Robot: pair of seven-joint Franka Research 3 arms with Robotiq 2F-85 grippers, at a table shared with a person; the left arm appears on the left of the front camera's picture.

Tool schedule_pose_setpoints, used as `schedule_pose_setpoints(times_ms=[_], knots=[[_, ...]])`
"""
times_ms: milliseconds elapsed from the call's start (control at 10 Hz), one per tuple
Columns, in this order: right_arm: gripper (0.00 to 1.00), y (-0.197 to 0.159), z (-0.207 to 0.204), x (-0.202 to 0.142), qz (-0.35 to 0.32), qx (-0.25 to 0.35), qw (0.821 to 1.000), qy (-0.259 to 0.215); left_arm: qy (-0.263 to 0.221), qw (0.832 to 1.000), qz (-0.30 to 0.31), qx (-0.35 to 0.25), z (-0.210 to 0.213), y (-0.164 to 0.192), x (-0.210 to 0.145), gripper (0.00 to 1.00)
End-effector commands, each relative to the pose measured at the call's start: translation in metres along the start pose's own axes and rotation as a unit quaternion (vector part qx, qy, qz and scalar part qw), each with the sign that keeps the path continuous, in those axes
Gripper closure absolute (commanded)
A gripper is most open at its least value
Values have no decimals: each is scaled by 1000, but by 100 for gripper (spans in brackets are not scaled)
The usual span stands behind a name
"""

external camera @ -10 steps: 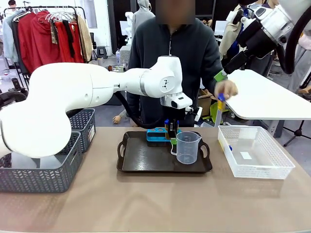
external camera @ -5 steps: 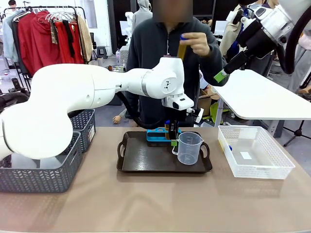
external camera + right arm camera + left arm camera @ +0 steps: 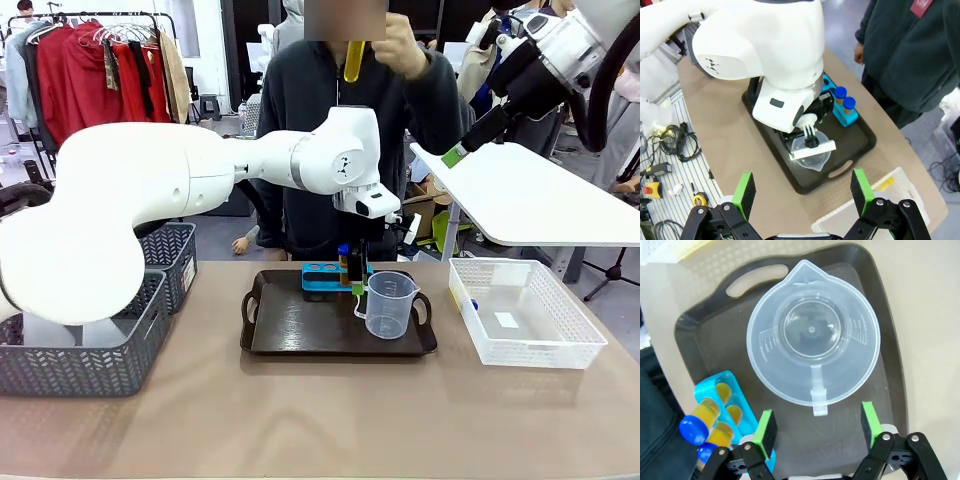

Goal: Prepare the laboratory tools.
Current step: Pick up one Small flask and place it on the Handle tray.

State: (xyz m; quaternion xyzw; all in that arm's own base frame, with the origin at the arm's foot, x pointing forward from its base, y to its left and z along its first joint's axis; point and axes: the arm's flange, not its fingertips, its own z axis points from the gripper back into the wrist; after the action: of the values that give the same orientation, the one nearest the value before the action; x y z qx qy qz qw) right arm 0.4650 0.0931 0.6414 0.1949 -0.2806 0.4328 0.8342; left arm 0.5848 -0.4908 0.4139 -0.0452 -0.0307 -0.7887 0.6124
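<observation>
The left gripper [image 3: 818, 432] is held over the tray [image 3: 702, 347] with its jaws wide apart and nothing clamped between the pads. In the left wrist view the beaker [image 3: 812, 330] stands upright at twelve o'clock from the gripper. Its handle points to six o'clock, straight at the gap between the jaws, and its spout to twelve. The handle end lies just short of the pads and apart from both.

At eight o'clock from the beaker the blue rack [image 3: 729, 385] is seen with capped tubes [image 3: 700, 420] in it, close beside one pad. A sideways move that way would be likely to catch them.

In the front view one more tube [image 3: 352, 60] is held upright, high up, in the person's hand [image 3: 400, 45], at twelve o'clock from the tray. The right arm is judged the nearer to it, though a lift would be called for.

The right gripper [image 3: 802, 192] is held high with its jaws open and empty, well apart from the tray. The white basket [image 3: 525, 320] lies at three o'clock from the tray, the grey baskets [image 3: 90, 350] at nine.
</observation>
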Motion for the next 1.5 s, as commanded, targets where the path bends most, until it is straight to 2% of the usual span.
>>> schedule_pose_setpoints(times_ms=[0, 600, 1000, 1200, 1300, 1400], knots=[[0, 0, 2, 0, 1, 3, 1000, -2, 13, 1000, 5, 13, 9, -12, -10, 0], [0, 0, 2, 0, 1, 3, 1000, -2, 33, 997, 40, 61, 76, -66, -33, 0], [0, 0, 2, 0, 1, 3, 1000, -2, 63, 984, 129, 109, 130, -113, -56, 0], [0, 0, 2, 0, 1, 3, 1000, -2, 73, 966, 200, 145, 157, -137, -77, 0], [0, 0, 2, 0, 1, 3, 1000, -2, 73, 951, 251, 163, 165, -147, -84, 0], [0, 0, 2, 0, 1, 3, 1000, -2, 72, 928, 323, 172, 174, -157, -93, 0]])
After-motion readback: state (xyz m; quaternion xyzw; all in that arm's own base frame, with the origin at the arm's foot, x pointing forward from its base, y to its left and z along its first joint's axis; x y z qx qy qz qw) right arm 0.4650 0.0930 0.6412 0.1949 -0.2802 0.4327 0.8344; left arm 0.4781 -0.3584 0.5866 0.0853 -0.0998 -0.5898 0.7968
